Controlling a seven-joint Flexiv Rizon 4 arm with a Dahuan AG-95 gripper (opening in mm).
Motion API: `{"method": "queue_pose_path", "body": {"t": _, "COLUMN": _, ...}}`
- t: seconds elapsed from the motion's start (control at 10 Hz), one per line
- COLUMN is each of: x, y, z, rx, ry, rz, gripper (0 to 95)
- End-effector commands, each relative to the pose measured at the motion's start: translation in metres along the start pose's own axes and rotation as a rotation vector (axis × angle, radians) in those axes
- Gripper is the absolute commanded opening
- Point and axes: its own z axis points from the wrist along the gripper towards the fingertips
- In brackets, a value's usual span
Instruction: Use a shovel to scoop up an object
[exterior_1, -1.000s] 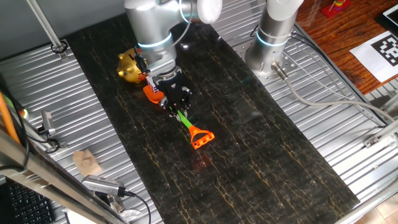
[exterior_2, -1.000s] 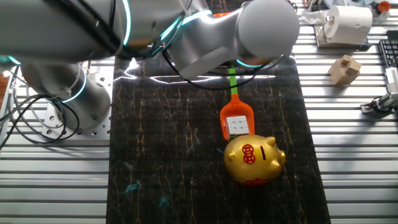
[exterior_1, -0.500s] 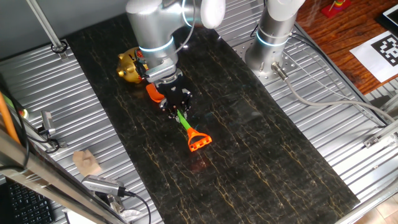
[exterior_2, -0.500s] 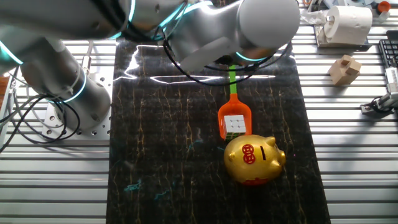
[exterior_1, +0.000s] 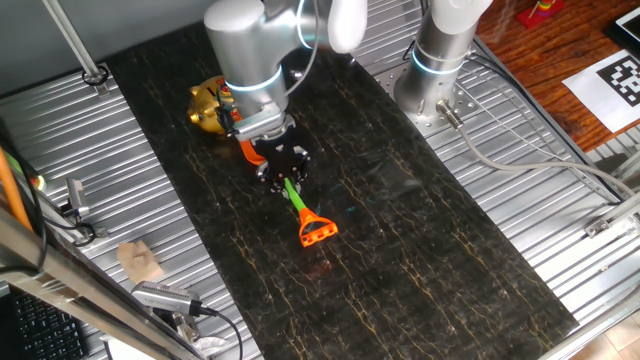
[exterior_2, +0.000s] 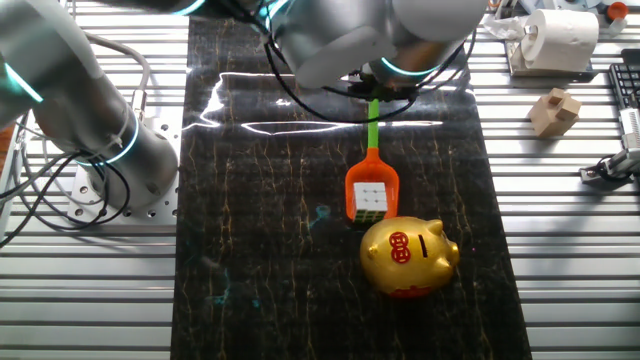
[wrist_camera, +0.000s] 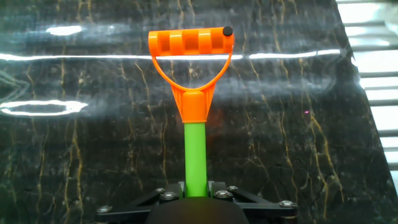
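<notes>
Orange-bladed, the shovel (exterior_1: 296, 198) hung clamped at its green shaft in the closed pincer (exterior_1: 282, 166); the other fixed view showed the cube (exterior_2: 370, 200) on the blade, calling for a level lift; hand view saw only the handle.

My jaws sat round the shovel (exterior_2: 372, 172) shaft, handle ahead of them, blade behind w/ the cube (exterior_2: 368, 200) on it. Piggy bank (exterior_2: 408, 256) just beyond blade, touching cube.
</notes>
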Motion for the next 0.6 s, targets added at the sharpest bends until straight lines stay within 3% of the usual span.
{"method": "queue_pose_path", "body": {"t": 0.1, "x": -0.0026, "y": -0.0008, "z": 0.0002, "rx": -0.006, "ry": 0.018, "rz": 0.016, "gripper": 0.0}}
{"method": "queue_pose_path", "body": {"t": 0.6, "x": -0.0071, "y": 0.0003, "z": -0.0027, "rx": -0.02, "ry": 0.069, "rz": 0.036, "gripper": 0.0}}
